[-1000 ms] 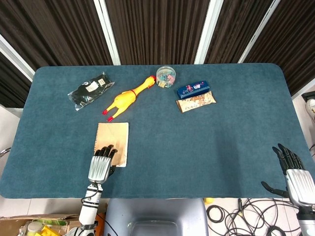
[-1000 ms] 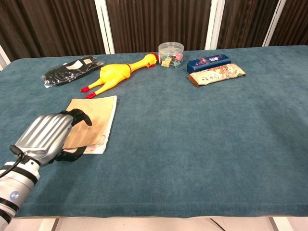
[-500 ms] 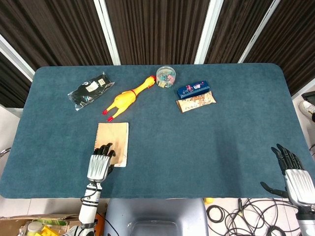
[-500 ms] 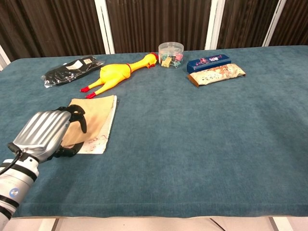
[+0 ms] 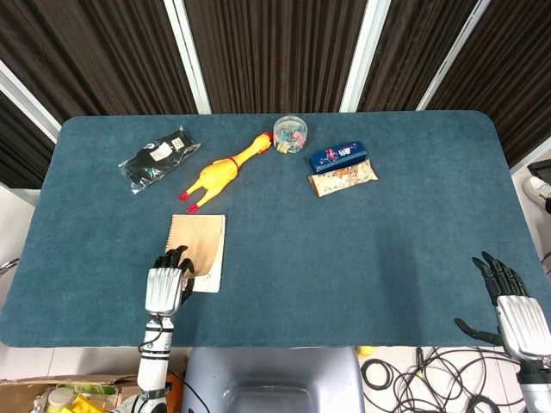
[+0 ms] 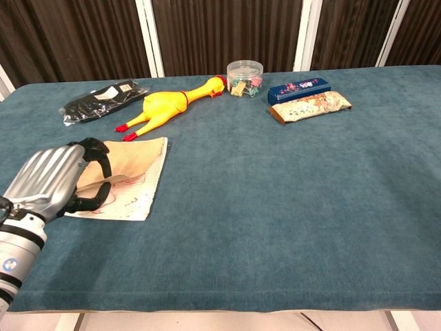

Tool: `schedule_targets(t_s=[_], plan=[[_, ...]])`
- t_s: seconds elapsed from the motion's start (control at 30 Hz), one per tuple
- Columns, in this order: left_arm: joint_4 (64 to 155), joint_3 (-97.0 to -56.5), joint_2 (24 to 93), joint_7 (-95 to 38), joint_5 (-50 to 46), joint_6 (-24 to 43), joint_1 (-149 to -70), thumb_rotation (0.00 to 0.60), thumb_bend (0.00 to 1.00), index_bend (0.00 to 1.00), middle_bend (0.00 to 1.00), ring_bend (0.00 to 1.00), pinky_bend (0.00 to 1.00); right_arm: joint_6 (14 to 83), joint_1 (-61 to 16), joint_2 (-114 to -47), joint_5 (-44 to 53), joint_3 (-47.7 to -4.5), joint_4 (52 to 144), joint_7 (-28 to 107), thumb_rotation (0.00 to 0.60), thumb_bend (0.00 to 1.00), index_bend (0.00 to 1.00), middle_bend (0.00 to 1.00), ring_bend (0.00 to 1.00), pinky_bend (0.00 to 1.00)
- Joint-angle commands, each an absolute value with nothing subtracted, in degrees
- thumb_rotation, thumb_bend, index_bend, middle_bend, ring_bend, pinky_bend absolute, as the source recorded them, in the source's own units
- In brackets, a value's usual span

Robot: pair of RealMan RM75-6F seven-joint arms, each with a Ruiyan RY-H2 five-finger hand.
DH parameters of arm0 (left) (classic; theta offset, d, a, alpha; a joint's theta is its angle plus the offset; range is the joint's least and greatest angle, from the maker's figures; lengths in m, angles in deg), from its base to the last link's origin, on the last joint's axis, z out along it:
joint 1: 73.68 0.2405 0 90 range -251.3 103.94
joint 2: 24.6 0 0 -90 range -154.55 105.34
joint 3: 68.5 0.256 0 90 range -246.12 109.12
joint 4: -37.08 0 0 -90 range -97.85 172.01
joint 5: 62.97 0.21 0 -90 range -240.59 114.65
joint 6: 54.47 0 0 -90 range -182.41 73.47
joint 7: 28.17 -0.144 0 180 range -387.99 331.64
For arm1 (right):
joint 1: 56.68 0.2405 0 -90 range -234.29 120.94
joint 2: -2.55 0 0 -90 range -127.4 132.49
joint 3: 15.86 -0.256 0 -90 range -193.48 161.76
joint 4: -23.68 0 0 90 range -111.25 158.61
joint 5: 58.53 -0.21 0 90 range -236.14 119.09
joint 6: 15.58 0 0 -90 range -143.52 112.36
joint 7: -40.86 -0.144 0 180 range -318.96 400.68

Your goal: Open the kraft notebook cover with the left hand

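The kraft notebook (image 5: 203, 243) (image 6: 135, 167) lies near the table's front left, spiral edge to the left. My left hand (image 5: 164, 288) (image 6: 49, 181) is at its near left corner. The fingers curl over the brown cover (image 6: 117, 164) and the thumb sits under it, so the cover's near part is pinched and lifted. A white page with red scribbles (image 6: 131, 200) shows beneath it at the near right. My right hand (image 5: 511, 308) hovers at the table's front right edge with fingers spread and holds nothing; the chest view does not show it.
Toward the back lie a black packet (image 5: 155, 159) (image 6: 103, 98), a yellow rubber chicken (image 5: 222, 170) (image 6: 169, 105), a clear jar (image 5: 290, 134) (image 6: 244, 77), a blue box (image 5: 337, 155) (image 6: 298, 89) and a snack packet (image 5: 344, 178) (image 6: 310, 107). Cables (image 5: 413, 374) lie on the floor.
My left hand has risen a little with the cover in it. The cover has peeled up further and more white page shows. The right hand barely moved.
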State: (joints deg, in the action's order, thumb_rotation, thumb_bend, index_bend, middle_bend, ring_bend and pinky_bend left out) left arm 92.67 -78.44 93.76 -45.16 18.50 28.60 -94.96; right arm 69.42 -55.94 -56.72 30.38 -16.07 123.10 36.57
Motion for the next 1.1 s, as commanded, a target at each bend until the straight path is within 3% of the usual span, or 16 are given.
schedule_targets(t_s=[0.03, 0.27, 0.47, 0.87, 1.1], plan=[[103.62, -81.56, 89.7, -43.44, 12.53, 25.6, -93.01, 0.6, 0.55, 0.68, 0.28, 0.27, 0.4, 69.42, -55.94, -56.71, 30.45, -16.03, 123.08, 36.51, 0.6, 0.07, 0.0, 0.0, 0.0, 0.1], [112.47, -87.51, 87.01, -44.47, 1.77, 22.5, -91.51, 0.6, 0.57, 0.69, 0.27, 0.29, 0.4, 69.29, -55.89, -56.7, 30.48, -15.95, 123.1, 36.57, 0.6, 0.07, 0.0, 0.0, 0.0, 0.1], [113.19, -91.47, 85.97, -42.94, -4.31, 21.05, -91.47, 0.6, 0.58, 0.69, 0.26, 0.28, 0.38, 69.1, -55.8, -56.74, 30.55, -15.85, 123.05, 36.67, 0.6, 0.07, 0.0, 0.0, 0.0, 0.1], [113.16, -92.27, 84.82, -40.99, -4.86, 23.25, -91.31, 0.6, 0.58, 0.69, 0.26, 0.26, 0.38, 68.54, -55.55, -56.88, 30.41, -15.76, 123.21, 37.27, 0.6, 0.07, 0.0, 0.0, 0.0, 0.1], [113.14, -94.98, 84.12, -41.71, -6.65, 23.22, -93.28, 0.6, 0.58, 0.69, 0.26, 0.26, 0.38, 68.37, -55.47, -56.82, 30.43, -15.67, 123.29, 37.42, 0.6, 0.07, 0.0, 0.0, 0.0, 0.1]])
